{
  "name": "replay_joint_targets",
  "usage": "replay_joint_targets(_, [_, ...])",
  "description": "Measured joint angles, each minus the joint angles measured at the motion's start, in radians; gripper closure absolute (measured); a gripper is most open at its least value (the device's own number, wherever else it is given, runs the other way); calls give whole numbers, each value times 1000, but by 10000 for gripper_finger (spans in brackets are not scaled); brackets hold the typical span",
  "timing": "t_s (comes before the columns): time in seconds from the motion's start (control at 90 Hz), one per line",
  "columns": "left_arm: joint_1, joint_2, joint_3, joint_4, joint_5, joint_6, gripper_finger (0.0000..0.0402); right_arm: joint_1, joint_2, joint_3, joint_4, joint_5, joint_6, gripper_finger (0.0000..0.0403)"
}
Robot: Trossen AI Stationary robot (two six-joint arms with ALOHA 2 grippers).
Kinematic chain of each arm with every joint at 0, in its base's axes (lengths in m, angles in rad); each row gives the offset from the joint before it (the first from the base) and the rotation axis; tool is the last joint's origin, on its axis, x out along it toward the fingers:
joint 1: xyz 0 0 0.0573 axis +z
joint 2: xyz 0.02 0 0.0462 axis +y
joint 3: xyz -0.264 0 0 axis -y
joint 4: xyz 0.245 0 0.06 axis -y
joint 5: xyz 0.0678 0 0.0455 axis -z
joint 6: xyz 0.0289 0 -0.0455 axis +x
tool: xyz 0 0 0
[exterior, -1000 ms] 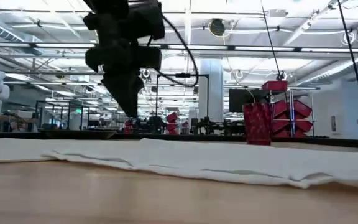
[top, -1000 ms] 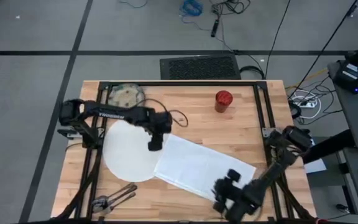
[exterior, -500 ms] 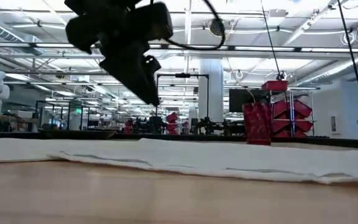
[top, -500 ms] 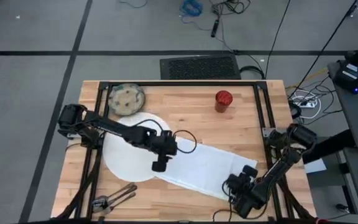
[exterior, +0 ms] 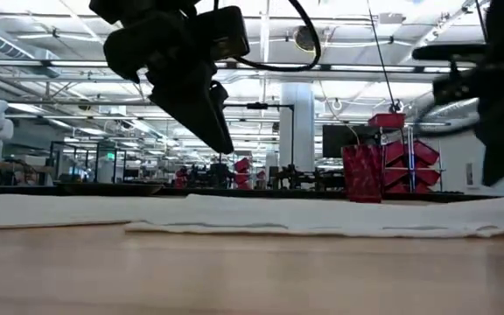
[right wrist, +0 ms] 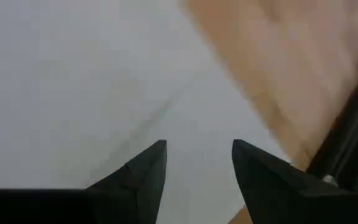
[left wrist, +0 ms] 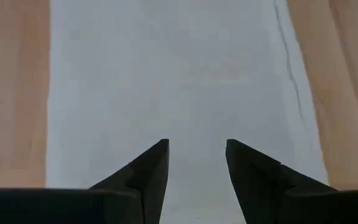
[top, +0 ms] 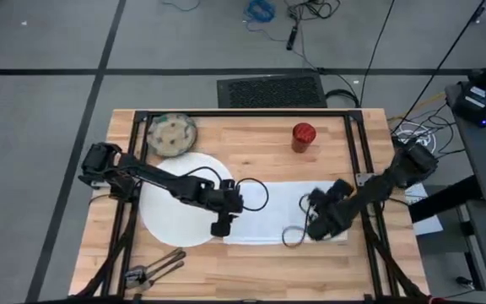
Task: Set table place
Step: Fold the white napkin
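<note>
A white cloth napkin (top: 270,211) lies flat on the table (top: 327,165) as a level strip, right of the large white plate (top: 171,203). My left gripper (top: 220,227) hangs open just above the napkin's left end (left wrist: 179,74), touching nothing. Over the napkin's right end (right wrist: 73,74), near its edge, my right gripper (top: 314,226) is also open and clear. The speckled bowl (top: 172,133) sits at the far left, the red cup (top: 303,137) at the far middle, and the dark cutlery (top: 154,268) at the near left.
Black frame rails (top: 357,160) run along the table's left, right and far sides. Cable loops (top: 256,192) from the arms hang over the napkin. Bare wood shows between the cup and the napkin and along the near edge.
My right gripper has gone from the near right corner toward the far edge, over the napkin's right end. The napkin lay slanted; now it is a level strip, its near right part drawn farther in. My left gripper has moved from over the plate to the napkin's left end.
</note>
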Motion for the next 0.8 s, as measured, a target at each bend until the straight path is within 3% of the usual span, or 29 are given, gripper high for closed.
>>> replay_joint_targets(0.2, [-17,0,0,1,8,1,254,15,-192,-22,-61,-115,376,236])
replay_joint_targets(0.444, [-34,0,0,84,10,0,254,-8,-235,-117,-21,-370,457,266])
replay_joint_targets(0.633, [-76,17,-5,105,14,-26,254,27,-227,-111,76,-489,478,280])
replay_joint_targets(0.8, [-109,92,-7,190,13,-26,254,103,-217,-111,157,-540,596,284])
